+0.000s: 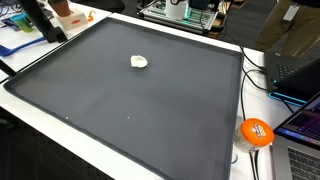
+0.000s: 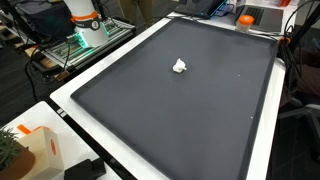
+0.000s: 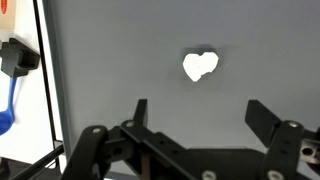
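A small white crumpled lump (image 3: pixel 200 66) lies alone on a large dark grey mat (image 3: pixel 120 60), and shows in both exterior views (image 1: pixel 139 62) (image 2: pixel 180 67) near the mat's middle. In the wrist view my gripper (image 3: pixel 200 112) hangs above the mat with the lump a little ahead of it, centred between the two black fingers (image 3: pixel 140 110). The jaws stand wide apart and nothing is between them. The gripper touches neither the lump nor the mat. Neither exterior view shows the gripper; only the robot's base (image 2: pixel 85 20) appears at a far corner.
The mat (image 1: pixel 120 110) has a raised rim and lies on a white table (image 1: pixel 240 165). An orange round object (image 1: pixel 256 132) and laptops (image 1: pixel 300 70) sit past one side. A white-and-orange box (image 2: pixel 40 150) is at a near corner. A blue item (image 3: pixel 8 105) lies off the mat.
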Available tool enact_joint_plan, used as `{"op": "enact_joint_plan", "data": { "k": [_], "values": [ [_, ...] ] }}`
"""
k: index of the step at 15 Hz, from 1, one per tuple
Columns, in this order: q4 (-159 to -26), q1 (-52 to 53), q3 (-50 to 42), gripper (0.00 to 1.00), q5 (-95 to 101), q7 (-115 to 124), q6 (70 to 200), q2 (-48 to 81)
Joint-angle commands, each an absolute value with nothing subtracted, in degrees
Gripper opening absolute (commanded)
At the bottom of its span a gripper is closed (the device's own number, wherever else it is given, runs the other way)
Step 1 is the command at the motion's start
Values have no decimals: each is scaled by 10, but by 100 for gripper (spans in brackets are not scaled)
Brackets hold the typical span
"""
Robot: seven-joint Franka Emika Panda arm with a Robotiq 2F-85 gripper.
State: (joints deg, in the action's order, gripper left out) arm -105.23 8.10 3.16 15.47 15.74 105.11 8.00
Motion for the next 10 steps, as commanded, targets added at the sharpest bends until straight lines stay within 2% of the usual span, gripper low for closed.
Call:
{"op": "enact_joint_plan", "data": {
  "k": [1, 4, 10],
  "values": [
    [-1027, 73, 35, 100, 137, 140, 1024, 94],
    [-946, 65, 32, 100, 118, 78, 892, 137],
    [-750, 56, 36, 100, 56, -10, 721, 284]
  ]
}}
